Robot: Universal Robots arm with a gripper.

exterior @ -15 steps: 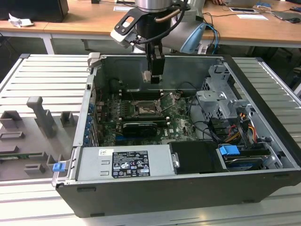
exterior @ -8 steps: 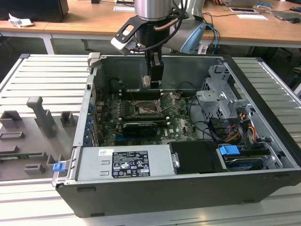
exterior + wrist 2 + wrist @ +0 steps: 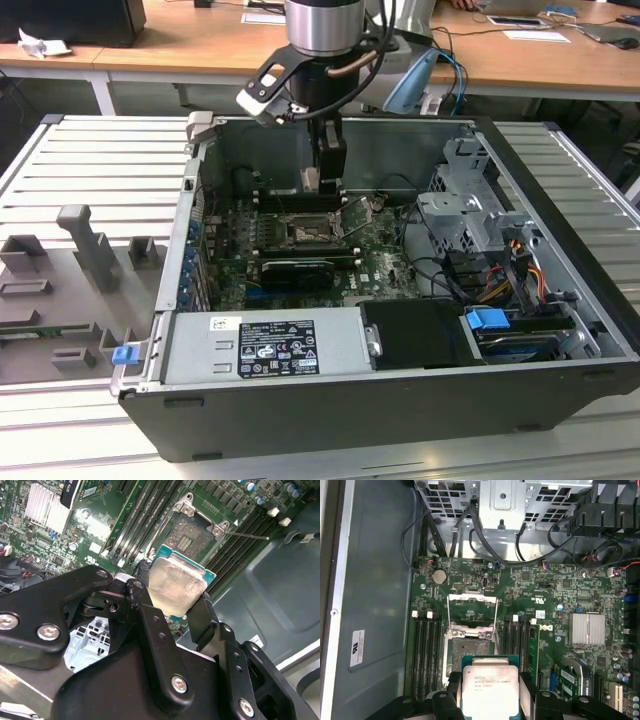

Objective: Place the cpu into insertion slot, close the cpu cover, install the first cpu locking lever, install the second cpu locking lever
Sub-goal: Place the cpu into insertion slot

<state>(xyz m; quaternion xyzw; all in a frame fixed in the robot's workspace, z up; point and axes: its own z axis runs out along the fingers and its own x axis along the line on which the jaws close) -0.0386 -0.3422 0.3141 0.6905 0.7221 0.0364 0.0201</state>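
Exterior view: your gripper [image 3: 322, 182] hangs down inside the open computer case [image 3: 400, 410], over the green board at the far side of the insertion slot [image 3: 305, 232]. A small pale piece, the cpu [image 3: 309, 181], sits at its tip, off the board. The cpu cover [image 3: 357, 212] is tilted up on the exterior view's right of the slot. The grey power supply [image 3: 265, 345] lies at the near wall of the case.

Second wrist view: your gripper [image 3: 174, 594] is clamped on the cpu [image 3: 175, 585]. The black fingers [image 3: 150, 625] press on two opposite edges, spread just as wide as the chip. The silvery face shows, with a green rim along the edge. The insertion slot [image 3: 192, 535] sits beyond the chip, apart from it, with its dark centre bare. Long black memory slots [image 3: 145, 510] run beside it.

First wrist view: the cpu [image 3: 489, 690] is pinched in your gripper [image 3: 490, 696], flat, silver face toward the camera. It overlaps the near edge of the insertion slot [image 3: 470, 652]; contact can't be told here. The cpu cover [image 3: 472, 611] is flipped open on the far side of the slot. Memory slots [image 3: 427, 655] flank both sides, and a finned heatsink [image 3: 587, 629] stands well off.
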